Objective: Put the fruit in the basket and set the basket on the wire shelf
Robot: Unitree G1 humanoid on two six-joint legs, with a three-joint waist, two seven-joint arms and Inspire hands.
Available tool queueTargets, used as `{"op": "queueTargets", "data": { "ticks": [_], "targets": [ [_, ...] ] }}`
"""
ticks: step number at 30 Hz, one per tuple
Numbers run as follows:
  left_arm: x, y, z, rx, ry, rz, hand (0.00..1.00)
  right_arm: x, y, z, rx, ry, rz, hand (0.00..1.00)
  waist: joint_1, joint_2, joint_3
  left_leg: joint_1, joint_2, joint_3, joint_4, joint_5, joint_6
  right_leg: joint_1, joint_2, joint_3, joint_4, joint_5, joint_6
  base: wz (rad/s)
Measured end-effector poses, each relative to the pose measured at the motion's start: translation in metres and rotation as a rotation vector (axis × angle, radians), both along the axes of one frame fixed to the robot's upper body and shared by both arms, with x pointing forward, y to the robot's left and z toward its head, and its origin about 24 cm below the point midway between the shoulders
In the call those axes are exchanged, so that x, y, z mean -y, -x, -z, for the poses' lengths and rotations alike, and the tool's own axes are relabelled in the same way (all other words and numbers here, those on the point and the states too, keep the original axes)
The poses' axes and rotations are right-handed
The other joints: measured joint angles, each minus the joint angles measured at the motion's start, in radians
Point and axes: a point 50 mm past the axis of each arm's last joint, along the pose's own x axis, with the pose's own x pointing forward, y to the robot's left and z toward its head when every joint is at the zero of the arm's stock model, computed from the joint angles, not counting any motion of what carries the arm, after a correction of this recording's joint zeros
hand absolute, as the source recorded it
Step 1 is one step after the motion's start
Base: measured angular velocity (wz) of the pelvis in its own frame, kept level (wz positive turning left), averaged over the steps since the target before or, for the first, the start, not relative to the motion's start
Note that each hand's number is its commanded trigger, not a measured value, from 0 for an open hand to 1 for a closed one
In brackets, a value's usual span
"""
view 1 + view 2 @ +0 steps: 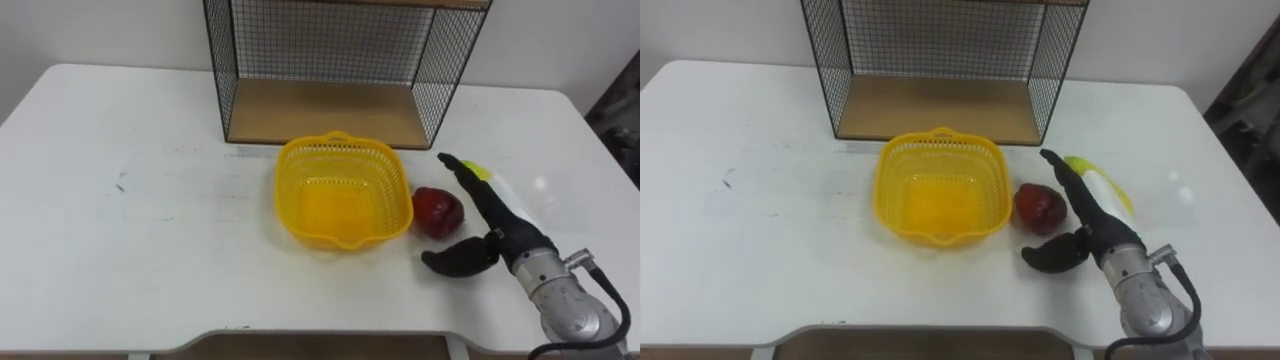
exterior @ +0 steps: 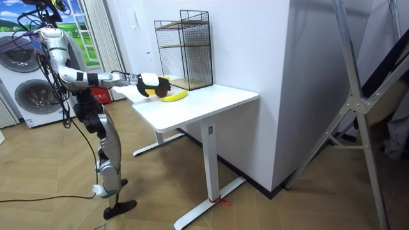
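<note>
Apple (image 1: 438, 210) first: the red one is found on the white table (image 1: 120, 250), a bit right of centre in the frame and just beside the right rim of the yellow basket (image 1: 343, 190) (so not in it yet). A second, yellow fruit (image 1: 478, 170) is tucked just behind the right hand (image 1: 503, 232) and is mostly covered by it, but the room view shows it's a banana.

The hand is brought in from the lower right corner. Its fingers (image 1: 468, 183) are held straight and close together, pointed toward the upper left along the apple's right side, and the thumb is spread out below the apple. The apple is left sitting in that open gap and nothing is clamped. Whether it's actually being touched can't be made out.

The wire shelf (image 1: 330, 100) is placed at top centre, directly behind the basket, with a wooden board as its floor.

In the room view the robot is seen standing at the table's end on the room view's left, one arm stretched out over the tabletop.
</note>
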Motion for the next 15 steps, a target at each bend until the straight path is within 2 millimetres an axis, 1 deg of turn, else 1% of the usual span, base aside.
{"op": "queueTargets", "data": {
  "ticks": [3, 4, 7, 10, 13, 15],
  "targets": [
    [-0.0004, 0.0009, 0.0, -0.004, -0.002, -0.004, 0.0, 0.0021, 0.0009, 0.003, -0.003, -0.001, 0.021, 0.0, 0.0, 0.001, -0.0005, 0.0, 0.0, 0.0, 0.0, 0.0, 0.0, 0.001, 0.0, -0.001, -0.002, 0.0, 0.0, 0.0],
    [-0.0007, 0.0006, -0.0001, -0.002, -0.003, -0.005, 0.0, 0.0029, 0.0006, 0.0028, 0.003, -0.016, 0.034, 0.0, 0.0, -0.003, -0.003, 0.001, 0.0, -0.001, 0.0, 0.0, 0.0, 0.001, 0.0, -0.001, -0.002, 0.0, 0.0, 0.0],
    [-0.0008, 0.0004, -0.0002, -0.002, -0.003, -0.005, 0.0, 0.0056, 0.0008, 0.0049, 0.01, -0.027, 0.067, 0.0, 0.001, -0.003, -0.0029, 0.006, 0.0, -0.001, 0.001, 0.0, 0.0, 0.003, 0.0, -0.002, -0.002, 0.0, 0.0, 0.0],
    [-0.0008, -0.0016, -0.0002, 0.003, -0.002, -0.003, 0.0, 0.0068, 0.0013, 0.0062, 0.012, -0.027, 0.081, 0.0, 0.001, -0.007, 0.0036, 0.017, 0.0, -0.001, 0.0, 0.0, 0.0, 0.01, 0.0, -0.004, -0.004, 0.0, 0.0, 0.0],
    [-0.0013, -0.0031, -0.0004, 0.005, 0.0, -0.001, 0.0, 0.0074, 0.0011, 0.0057, 0.021, -0.049, 0.098, 0.0, 0.001, -0.016, 0.0069, 0.015, 0.0, -0.001, 0.0, 0.0, 0.0, 0.01, -0.001, -0.008, -0.014, 0.0, 0.0, 0.0],
    [-0.0013, -0.0043, -0.0004, 0.008, 0.001, 0.0, 0.0, 0.0076, 0.001, 0.0055, 0.024, -0.058, 0.103, 0.0, 0.002, -0.022, 0.0066, 0.014, 0.0, -0.001, -0.001, 0.0, 0.0, 0.011, -0.001, -0.009, -0.016, 0.0, 0.0, 0.0]
  ]
}}
